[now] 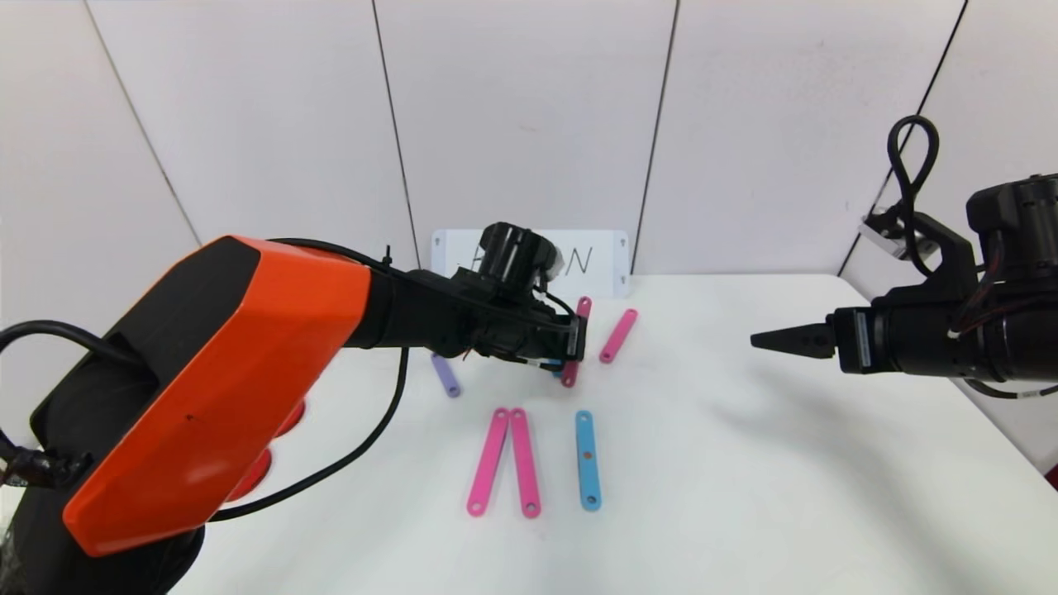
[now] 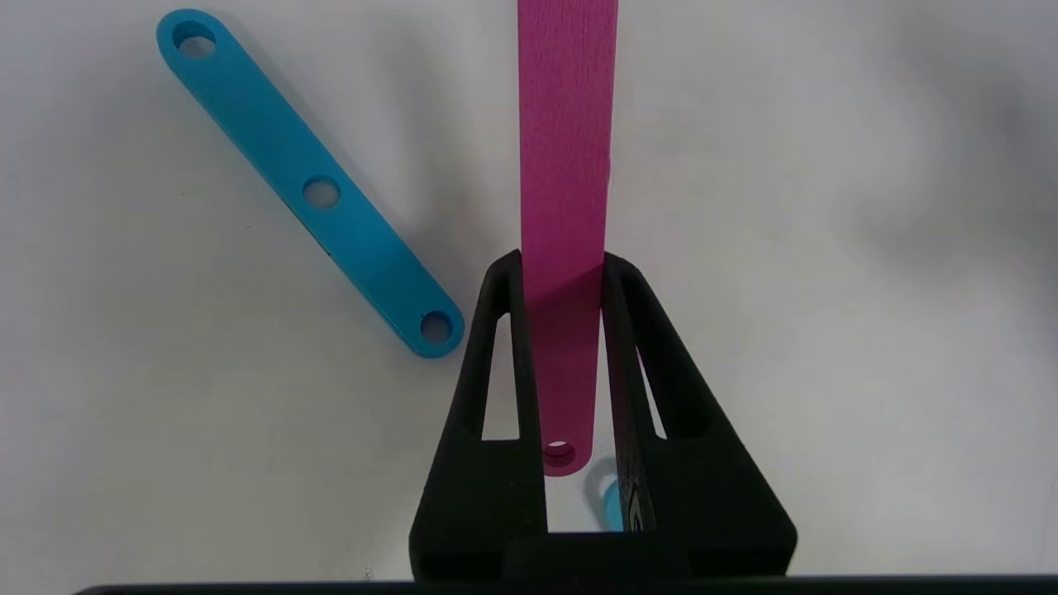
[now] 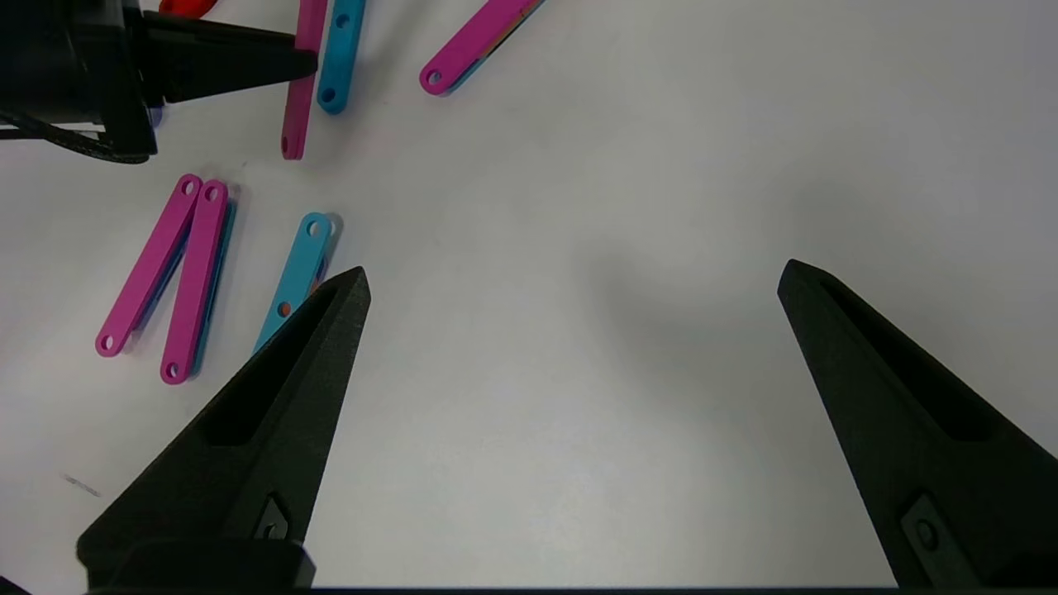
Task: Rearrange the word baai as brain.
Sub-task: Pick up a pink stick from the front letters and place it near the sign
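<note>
Left gripper (image 2: pixel 562 273) is clamped on a dark pink bar (image 2: pixel 567 165), fingers squeezing its two long edges near the end with the hole. That edge grip likely keeps the flat piece from twisting while it gets placed as a letter stroke. In the head view the same gripper (image 1: pixel 576 345) sits just above center, at the far part of the table (image 1: pixel 744 463). The bar's long axis there runs from lower left to upper right, top end toward the white card (image 1: pixel 607 263) against the wall.

A blue bar (image 2: pixel 314 186) lies flat just beside the held one, upper left of the left wrist view, angled diagonally, not touching it. Another pink bar (image 1: pixel 618 335) lies right of the gripper, same slant. Lower center of the head view: two pink bars (image 1: pixel 506 461) meeting at the top like an upside-down V, and a second blue bar (image 1: pixel 587 459) upright beside them. A purple bar (image 1: pixel 446 376) and red arcs (image 1: pixel 285 421) peek out from under the left arm.

Right gripper (image 1: pixel 756 340) hovers at the right of the frame, spread wide and empty per its wrist view.
</note>
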Tool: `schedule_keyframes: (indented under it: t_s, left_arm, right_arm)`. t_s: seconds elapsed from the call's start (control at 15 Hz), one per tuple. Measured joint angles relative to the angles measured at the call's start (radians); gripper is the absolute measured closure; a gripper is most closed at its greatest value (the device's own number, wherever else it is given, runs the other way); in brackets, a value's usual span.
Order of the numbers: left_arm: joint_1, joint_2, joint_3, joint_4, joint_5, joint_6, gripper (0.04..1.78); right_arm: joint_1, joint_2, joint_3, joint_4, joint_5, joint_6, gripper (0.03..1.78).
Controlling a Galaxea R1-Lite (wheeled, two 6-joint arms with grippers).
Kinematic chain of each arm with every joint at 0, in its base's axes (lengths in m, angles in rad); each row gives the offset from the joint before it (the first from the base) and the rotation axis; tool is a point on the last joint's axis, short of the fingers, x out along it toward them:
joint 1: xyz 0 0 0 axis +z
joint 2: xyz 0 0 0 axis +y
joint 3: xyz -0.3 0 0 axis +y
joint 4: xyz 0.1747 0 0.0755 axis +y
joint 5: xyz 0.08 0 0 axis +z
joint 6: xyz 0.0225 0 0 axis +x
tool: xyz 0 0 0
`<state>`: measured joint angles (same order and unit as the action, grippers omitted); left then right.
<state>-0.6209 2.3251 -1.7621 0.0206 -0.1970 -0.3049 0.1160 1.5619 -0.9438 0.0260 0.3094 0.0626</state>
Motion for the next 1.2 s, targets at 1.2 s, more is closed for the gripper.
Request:
schedule_keyframes:
  t_s: [1.2]
  left_arm:
    - [-0.023, 0.1, -0.063, -0.027, 0.106, 0.012, 1.53]
  right_arm:
    - [0.0, -0.005, 0.003, 0.0, 0.0, 0.0, 0.08]
